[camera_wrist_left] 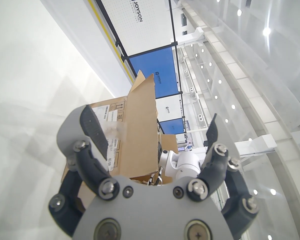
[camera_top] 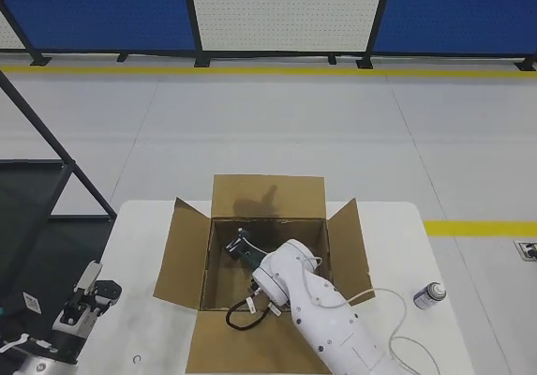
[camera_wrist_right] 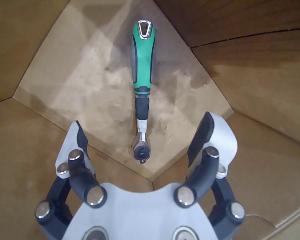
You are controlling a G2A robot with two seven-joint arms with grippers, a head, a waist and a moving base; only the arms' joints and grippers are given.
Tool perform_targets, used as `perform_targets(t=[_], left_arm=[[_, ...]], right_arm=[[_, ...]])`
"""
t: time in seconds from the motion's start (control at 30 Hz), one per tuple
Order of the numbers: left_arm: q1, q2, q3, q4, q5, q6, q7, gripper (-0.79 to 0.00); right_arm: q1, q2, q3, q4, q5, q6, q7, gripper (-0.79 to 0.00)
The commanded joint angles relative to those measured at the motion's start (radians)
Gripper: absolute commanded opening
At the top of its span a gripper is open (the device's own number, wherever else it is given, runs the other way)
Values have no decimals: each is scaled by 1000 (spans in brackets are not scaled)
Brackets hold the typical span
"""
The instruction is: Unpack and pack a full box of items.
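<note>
The brown cardboard box [camera_top: 184, 255] stands open, its four flaps splayed outward, around the lowered right end effector [camera_wrist_right: 142, 123]. A ratchet wrench [camera_wrist_right: 142, 71] with a green-and-black handle lies flat on the box floor just ahead of that end effector. Its chrome head is nearest the spread fingers and its handle points away. A small can [camera_top: 428, 296] stands upright outside the box, well apart.

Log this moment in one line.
right hand: open, above ratchet wrench on box floor | left hand: open, outside box

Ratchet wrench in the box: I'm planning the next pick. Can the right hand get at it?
Probably yes: the right hand hangs open inside the box, above the ratchet wrench, with nothing lying between.
</note>
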Motion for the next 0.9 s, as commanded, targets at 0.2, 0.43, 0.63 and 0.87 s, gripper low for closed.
perform_targets(t=[0.2, 0.43, 0.63, 0.87], left_arm=[[-2, 0, 2, 9, 5, 0, -1, 0], [-20, 0, 21, 21, 17, 10, 13, 0], [-33, -1, 53, 24, 44, 19, 22, 0], [-34, -2, 74, 26, 57, 20, 33, 0]], right_arm=[[-85, 28, 46, -181, -57, -41, -31, 0], [-293, 72, 144, -603, -72, -141, -46, 0], [-463, 97, 252, -939, 5, -161, -112, 0], [-580, 107, 449, -1172, 108, 58, -197, 0]])
